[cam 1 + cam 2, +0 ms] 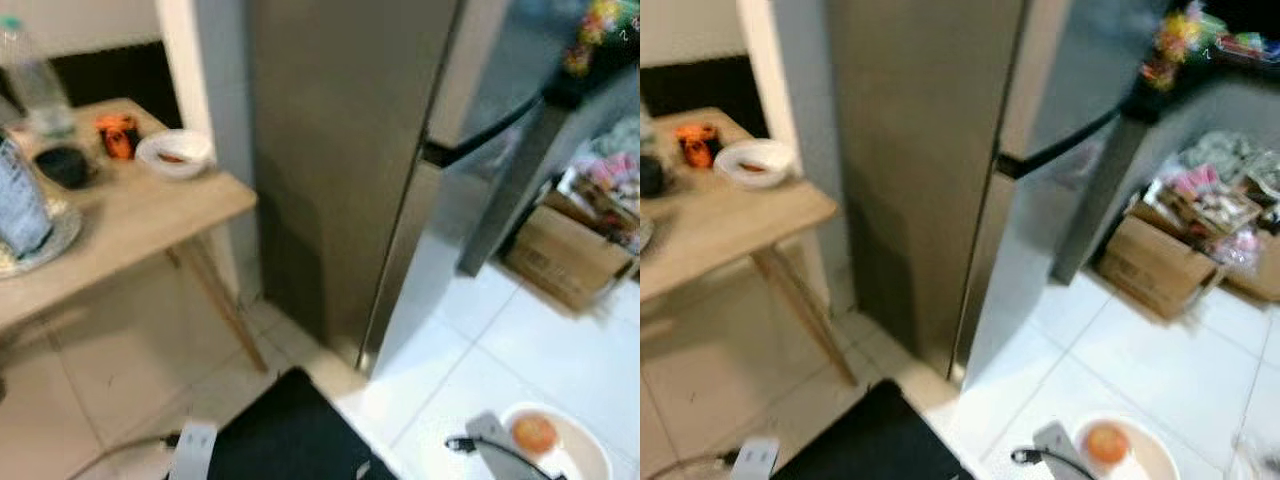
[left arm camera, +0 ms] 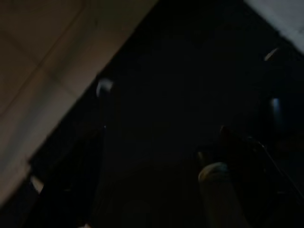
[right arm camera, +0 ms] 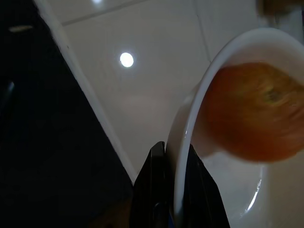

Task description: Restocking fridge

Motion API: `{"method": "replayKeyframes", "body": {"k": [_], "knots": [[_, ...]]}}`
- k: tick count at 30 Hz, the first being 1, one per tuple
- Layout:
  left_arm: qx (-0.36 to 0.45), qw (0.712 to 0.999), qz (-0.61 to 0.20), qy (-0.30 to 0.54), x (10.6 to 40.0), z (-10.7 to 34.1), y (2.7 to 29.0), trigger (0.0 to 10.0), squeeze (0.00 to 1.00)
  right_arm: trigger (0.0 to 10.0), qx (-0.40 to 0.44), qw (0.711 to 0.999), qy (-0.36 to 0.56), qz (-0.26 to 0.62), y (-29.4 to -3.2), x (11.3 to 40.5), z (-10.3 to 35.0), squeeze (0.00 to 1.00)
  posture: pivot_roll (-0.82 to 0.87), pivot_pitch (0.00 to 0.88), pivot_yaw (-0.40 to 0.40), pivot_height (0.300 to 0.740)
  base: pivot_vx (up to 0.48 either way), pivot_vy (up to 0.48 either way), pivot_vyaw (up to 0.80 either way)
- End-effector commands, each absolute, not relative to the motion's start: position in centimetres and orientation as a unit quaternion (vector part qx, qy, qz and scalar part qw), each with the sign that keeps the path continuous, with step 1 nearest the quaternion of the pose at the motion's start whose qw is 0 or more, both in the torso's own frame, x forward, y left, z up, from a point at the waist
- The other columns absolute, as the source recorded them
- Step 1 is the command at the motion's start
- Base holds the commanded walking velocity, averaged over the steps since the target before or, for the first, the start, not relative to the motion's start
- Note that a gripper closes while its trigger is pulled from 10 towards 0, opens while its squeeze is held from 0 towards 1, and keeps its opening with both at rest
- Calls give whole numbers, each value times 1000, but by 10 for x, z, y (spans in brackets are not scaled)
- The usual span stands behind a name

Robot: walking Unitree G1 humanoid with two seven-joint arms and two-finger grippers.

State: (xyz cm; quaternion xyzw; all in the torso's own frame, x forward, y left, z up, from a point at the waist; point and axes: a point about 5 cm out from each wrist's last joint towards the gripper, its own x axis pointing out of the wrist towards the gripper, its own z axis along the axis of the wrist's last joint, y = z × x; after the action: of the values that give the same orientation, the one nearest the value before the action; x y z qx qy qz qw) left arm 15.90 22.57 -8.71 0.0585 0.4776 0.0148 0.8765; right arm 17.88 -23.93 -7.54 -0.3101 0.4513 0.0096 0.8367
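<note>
The right gripper (image 3: 176, 190) has its fingers (image 3: 154, 190) pinched on the rim of a white bowl (image 1: 590, 450) holding an orange fruit (image 1: 534, 433). Ahead stands the closed fridge (image 1: 350, 150), a wooden desk (image 1: 150, 215) to its left, a cardboard box (image 1: 560, 255) to its right. Whether the left gripper's fingers are open, I cannot tell.

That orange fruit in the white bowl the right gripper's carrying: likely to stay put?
Probably not if tilted: the fruit looks round and lies loose, so it may roll. The bowl looks smooth and is pinched only at its rim by the right gripper, so it may pivot.
</note>
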Motion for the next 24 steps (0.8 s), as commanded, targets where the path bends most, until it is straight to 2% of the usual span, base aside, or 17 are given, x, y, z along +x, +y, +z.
{"method": "replayKeyframes", "body": {"k": [1,4,8,24], "knots": [[51,864,6,500,143,-95,219,10000,0,10000,-317,833,453,15,-239,176,-76,0,-16,0,-48,740,0,0,-800],[52,855,-5,517,131,-100,216,10000,0,10000,-317,830,459,20,-237,171,-79,0,-16,0,-40,740,0,0,-267],[56,852,-11,520,128,-101,216,10000,0,10000,-320,828,459,31,-233,170,-81,0,-14,0,-40,740,0,0,0],[72,862,-35,501,148,-95,209,10000,0,10000,-329,825,456,54,-226,175,-81,0,1,0,-47,740,0,0,0]]}}
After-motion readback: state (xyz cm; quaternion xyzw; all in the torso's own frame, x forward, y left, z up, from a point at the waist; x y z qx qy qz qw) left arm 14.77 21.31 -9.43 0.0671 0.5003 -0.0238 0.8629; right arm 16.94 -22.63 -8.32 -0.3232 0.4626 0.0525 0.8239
